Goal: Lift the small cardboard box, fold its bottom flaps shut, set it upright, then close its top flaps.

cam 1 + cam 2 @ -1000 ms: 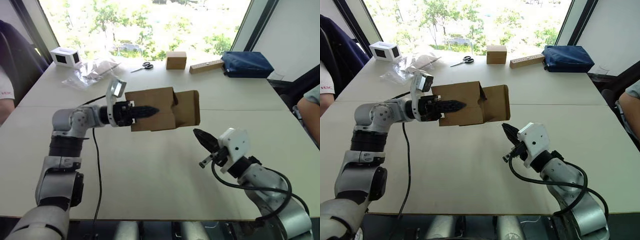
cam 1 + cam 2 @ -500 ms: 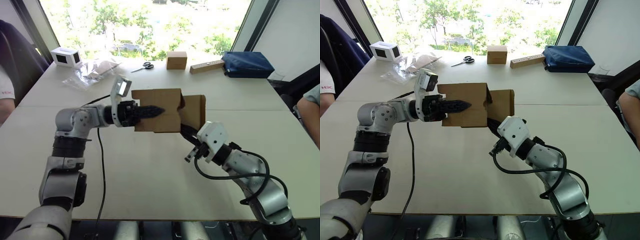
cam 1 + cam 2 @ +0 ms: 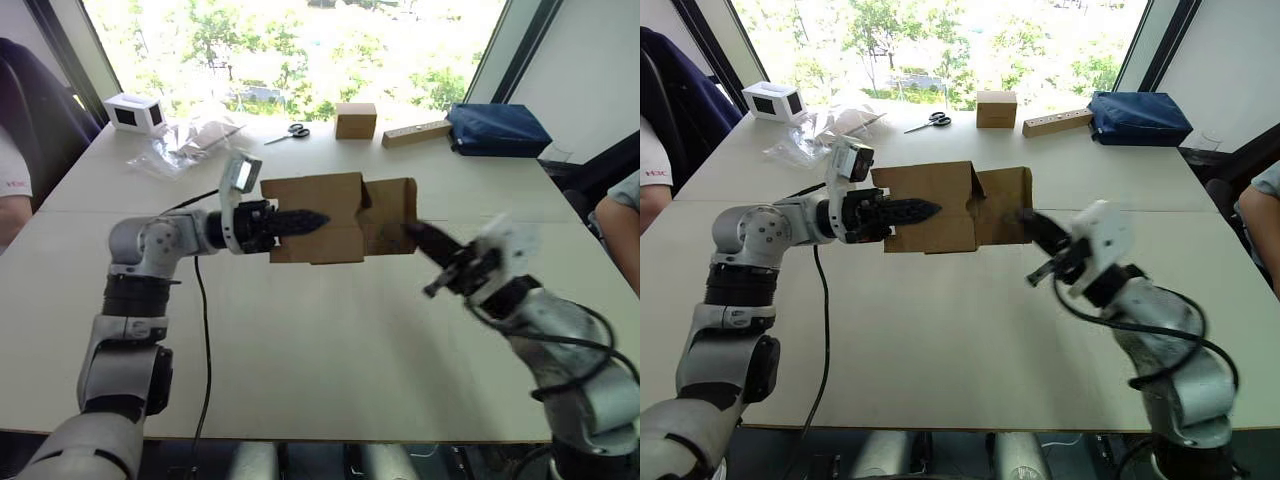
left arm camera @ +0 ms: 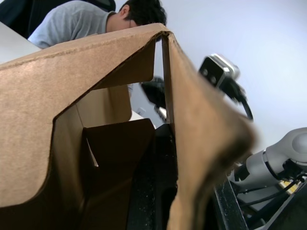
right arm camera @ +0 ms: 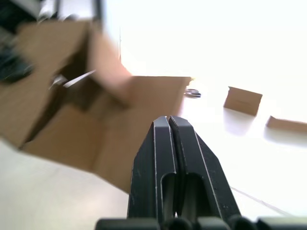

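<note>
The left end effector [image 3: 300,221] is holding the small cardboard box [image 3: 335,217] up in the air above the table [image 3: 330,330], its black fingers clamped on the box's near wall, one outside and, as the left wrist view suggests, one inside. The box is lying on its side with its flaps hanging open; one flap is sticking out toward the robot's right. The right end effector [image 3: 425,238] is reaching in from the right with its two fingers pressed together and nothing between them, its tip sitting at that outer flap, though whether it is actually touching the cardboard is hard to tell.

Along the far edge of the table, well apart from the held box, are lying a smaller brown cube [image 3: 355,120], a long cardboard strip [image 3: 416,132], a pair of scissors [image 3: 288,131], some clear plastic wrapping [image 3: 190,143], a white device [image 3: 132,112] and a dark blue bag [image 3: 497,128]. A person's arm [image 3: 618,222] is showing at the right side of the table.
</note>
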